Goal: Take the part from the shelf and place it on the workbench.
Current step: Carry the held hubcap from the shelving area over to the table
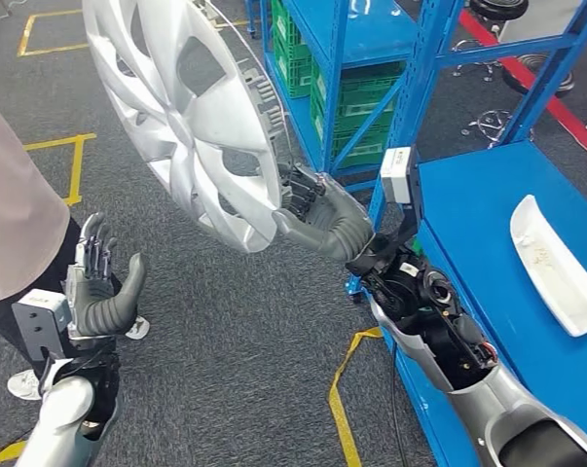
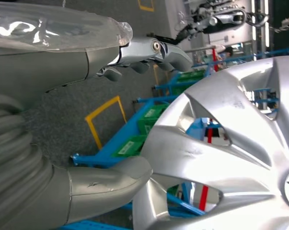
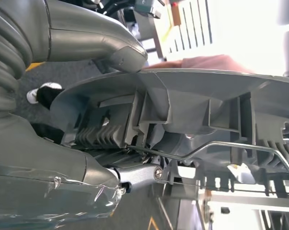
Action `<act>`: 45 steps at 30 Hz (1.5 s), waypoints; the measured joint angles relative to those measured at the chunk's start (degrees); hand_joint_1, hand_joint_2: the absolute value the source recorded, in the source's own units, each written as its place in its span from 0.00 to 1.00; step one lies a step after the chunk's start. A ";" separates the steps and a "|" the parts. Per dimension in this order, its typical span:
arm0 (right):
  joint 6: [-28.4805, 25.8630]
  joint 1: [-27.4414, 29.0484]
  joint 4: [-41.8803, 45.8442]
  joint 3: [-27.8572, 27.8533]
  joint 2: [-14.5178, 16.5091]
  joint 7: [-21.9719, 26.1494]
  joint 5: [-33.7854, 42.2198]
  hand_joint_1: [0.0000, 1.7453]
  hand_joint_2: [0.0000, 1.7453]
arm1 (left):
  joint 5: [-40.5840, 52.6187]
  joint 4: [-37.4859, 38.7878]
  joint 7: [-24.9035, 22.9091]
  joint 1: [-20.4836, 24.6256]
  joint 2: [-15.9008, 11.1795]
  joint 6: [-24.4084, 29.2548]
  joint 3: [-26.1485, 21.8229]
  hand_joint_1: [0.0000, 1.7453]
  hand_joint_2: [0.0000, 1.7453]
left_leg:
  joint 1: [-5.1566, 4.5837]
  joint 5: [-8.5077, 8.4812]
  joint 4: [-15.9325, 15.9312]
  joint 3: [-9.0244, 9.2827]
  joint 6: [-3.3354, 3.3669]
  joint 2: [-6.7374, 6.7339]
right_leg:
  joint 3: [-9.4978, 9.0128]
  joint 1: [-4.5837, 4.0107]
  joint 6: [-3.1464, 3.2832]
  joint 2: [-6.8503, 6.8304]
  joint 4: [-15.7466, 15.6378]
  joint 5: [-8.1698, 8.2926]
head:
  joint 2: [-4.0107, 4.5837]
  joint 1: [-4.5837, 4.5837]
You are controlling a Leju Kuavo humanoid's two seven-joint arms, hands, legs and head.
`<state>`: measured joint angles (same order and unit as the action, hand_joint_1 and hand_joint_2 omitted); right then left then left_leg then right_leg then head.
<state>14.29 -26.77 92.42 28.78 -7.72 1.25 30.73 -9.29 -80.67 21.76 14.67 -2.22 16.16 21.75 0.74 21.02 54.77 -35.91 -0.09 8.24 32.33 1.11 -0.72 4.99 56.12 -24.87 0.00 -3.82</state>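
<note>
Carry step in hand. Right hand (image 1: 315,209) grips hubcap (image 1: 187,117) by its rim, aloft at 11 o'clock; left hand (image 1: 102,287) empty, fingers spread. Next: swing to workbench (image 1: 474,204) at 3 o'clock, set down flat.

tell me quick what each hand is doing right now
Left hand: open, fingers apart, holding nothing.
Right hand: grips the rim of the silver plastic spoked wheel cover, lifted above the floor.
</note>
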 joint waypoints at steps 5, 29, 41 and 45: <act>-0.07 -0.04 -0.03 -0.01 0.01 0.09 -0.01 1.00 1.00 | -0.01 -0.28 -0.09 -0.18 -0.38 0.13 -0.07 0.00 1.00 | -0.30 2.45 4.42 -2.85 -1.41 -3.46 | -1.25 0.33 1.03 -3.92 -1.94 0.57 | 0.00 0.84; -0.32 0.59 -0.92 -0.50 -0.47 0.34 0.00 1.00 1.00 | -0.29 -1.55 -0.48 -1.70 -1.02 2.21 -0.26 0.00 1.00 | -0.27 0.24 0.09 0.34 0.72 -1.33 | 1.41 0.06 -0.18 -0.97 1.94 0.36 | 0.00 -0.39; 0.69 0.60 -1.38 -0.87 -0.48 0.27 0.09 1.00 1.00 | -0.50 -3.18 -1.72 -1.91 -1.97 3.28 -0.28 0.00 1.00 | 0.32 4.80 14.09 -7.65 -2.49 -8.24 | -1.10 0.28 0.88 -8.51 -1.92 0.52 | 0.00 2.27; 0.76 0.40 -1.43 -0.91 -0.48 0.29 0.37 1.00 1.00 | -0.54 -3.36 -1.68 -1.46 -2.05 3.02 -0.28 0.00 1.00 | -0.17 0.07 0.40 -0.29 -1.68 -12.97 | -1.64 -0.34 -0.21 -10.98 -1.76 -0.21 | 0.00 2.74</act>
<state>15.05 -26.36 91.00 27.87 -8.20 1.54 31.10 -9.84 -84.03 20.08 13.21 -4.28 19.18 21.46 0.57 21.08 55.16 -36.20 -1.77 -4.72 30.70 0.77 -0.94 -5.99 54.36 -25.08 0.00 -1.08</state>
